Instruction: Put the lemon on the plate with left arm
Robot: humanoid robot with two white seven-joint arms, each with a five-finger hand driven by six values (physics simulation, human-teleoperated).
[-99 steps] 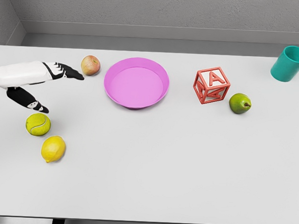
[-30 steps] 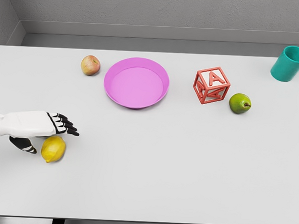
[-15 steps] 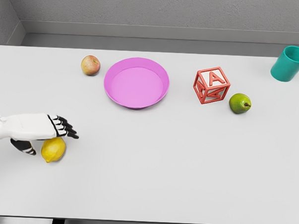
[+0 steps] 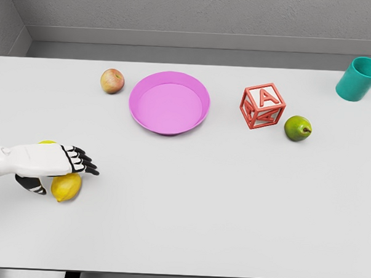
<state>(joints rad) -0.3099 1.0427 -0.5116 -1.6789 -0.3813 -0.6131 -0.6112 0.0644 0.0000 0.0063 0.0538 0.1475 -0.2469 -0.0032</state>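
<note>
At the near left, the lemon [image 4: 66,187] lies on the white table [image 4: 188,219] under the left hand [image 4: 49,161], fingers extended over it, thumb beside it, not clamped. Farther off, well apart, sits the pink plate [image 4: 169,102].

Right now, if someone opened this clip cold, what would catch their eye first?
Probably the bright pink plate near the back middle of the white table, with nothing in it. Next, the white left hand at the left edge, hovering over the lemon with its dark fingers stretched out. The red letter block and teal cup stand out on the right.
</note>
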